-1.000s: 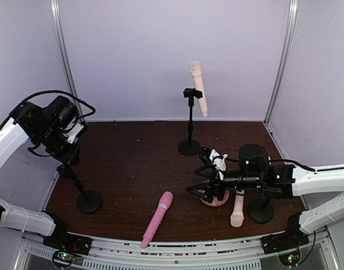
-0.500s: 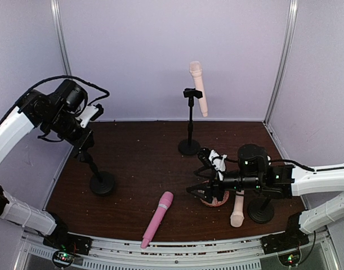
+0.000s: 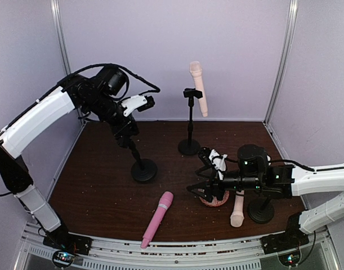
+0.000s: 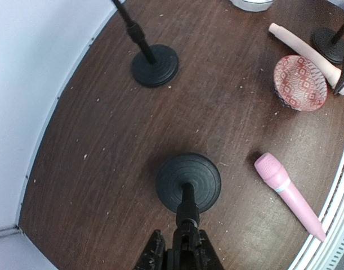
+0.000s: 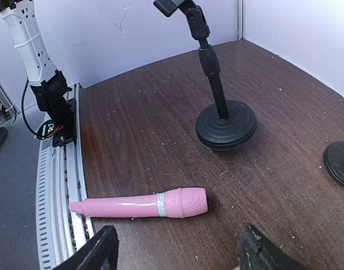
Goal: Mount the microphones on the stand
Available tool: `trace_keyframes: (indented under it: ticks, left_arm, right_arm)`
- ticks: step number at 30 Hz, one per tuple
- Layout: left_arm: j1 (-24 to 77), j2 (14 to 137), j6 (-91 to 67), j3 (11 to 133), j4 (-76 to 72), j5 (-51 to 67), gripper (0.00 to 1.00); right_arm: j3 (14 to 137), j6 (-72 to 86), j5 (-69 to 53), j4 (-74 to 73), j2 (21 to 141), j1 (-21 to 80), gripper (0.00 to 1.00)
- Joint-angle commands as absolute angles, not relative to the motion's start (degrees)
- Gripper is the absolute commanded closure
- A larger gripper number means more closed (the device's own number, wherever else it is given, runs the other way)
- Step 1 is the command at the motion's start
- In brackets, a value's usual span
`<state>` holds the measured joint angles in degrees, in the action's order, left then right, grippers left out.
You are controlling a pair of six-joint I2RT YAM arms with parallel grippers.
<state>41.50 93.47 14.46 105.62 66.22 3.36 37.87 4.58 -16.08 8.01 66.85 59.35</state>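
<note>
We take the patterned pink dish (image 3: 215,198) as our marker. The right gripper (image 3: 202,177) hangs directly over it, jaws spread wide with nothing between them.

Far to the dish's left and a little behind it, the left gripper (image 3: 126,132) has its jaws clamped narrow on the pole of a black stand (image 3: 144,170). The pole tilts, and we cannot tell whether the round base is touching the desk (image 3: 104,180).

Left of the dish and nearer the front edge lies the pink microphone (image 3: 157,219), flat, its head toward the dish and its thin tail reaching the desk's front edge. One peach microphone (image 3: 237,209) lies just right of the dish, beside the base of a second stand (image 3: 262,211). Behind the dish, near the back wall, the rear stand (image 3: 190,121) carries the other peach microphone (image 3: 198,87), head up.

Between the held stand and the left wall we see bare wood, and more bare wood between it and the pink microphone.
</note>
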Motion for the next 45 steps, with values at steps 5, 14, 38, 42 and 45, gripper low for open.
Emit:
trace_keyframes:
  ticks: [5, 14, 38, 42, 45]
  left_arm:
    - [43.1, 99.3, 23.4, 112.4, 60.9, 6.8, 0.86]
    - [43.7, 96.0, 23.8, 104.7, 49.7, -3.3, 0.47]
    - [50.7, 72.6, 0.1, 29.6, -37.2, -10.0, 0.47]
    - [49.7, 82.4, 0.4, 26.6, -50.5, -7.8, 0.47]
    - [48.6, 88.3, -0.8, 25.4, -58.9, -6.8, 0.47]
  right_arm:
    - [36.9, 5.9, -14.2, 7.5, 65.8, 59.4, 0.27]
    - [37.1, 6.7, -15.2, 8.4, 67.5, 59.5, 0.27]
    - [37.7, 9.3, -16.0, 9.5, 69.7, 59.5, 0.27]
    - [37.0, 10.7, -15.8, 9.4, 68.7, 59.5, 0.27]
    - [36.9, 11.2, -15.3, 8.6, 68.0, 59.6, 0.27]
